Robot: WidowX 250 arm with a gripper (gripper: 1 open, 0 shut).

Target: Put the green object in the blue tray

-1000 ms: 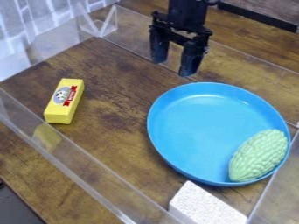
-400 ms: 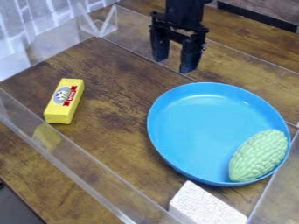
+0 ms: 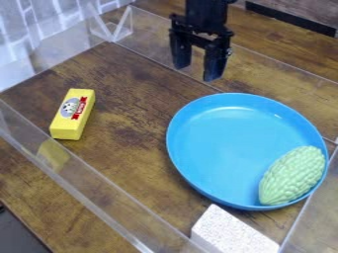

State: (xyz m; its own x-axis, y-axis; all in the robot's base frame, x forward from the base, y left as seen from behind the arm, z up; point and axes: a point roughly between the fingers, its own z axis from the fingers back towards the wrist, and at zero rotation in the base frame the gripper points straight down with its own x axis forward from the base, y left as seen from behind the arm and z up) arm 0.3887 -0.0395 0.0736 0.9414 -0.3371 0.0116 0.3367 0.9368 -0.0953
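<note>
Black arm reaching down from top; end effector [image 3: 199, 71] raised, fingers apart.

Bumps beside smooth plastic
In the plate [image 3: 238, 148], which looks like smooth plastic with a soft sheen, the gourd [image 3: 292, 176] is ridged and bumpy (almost pebbled); left of the plate, the table [image 3: 126, 109] shows brown wood grain; below the plate, the sponge [image 3: 235, 232] looks speckled.

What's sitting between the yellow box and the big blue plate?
Nothing but bare brown wood lies between the yellow box and the blue plate, as the single camera view shows.
</note>
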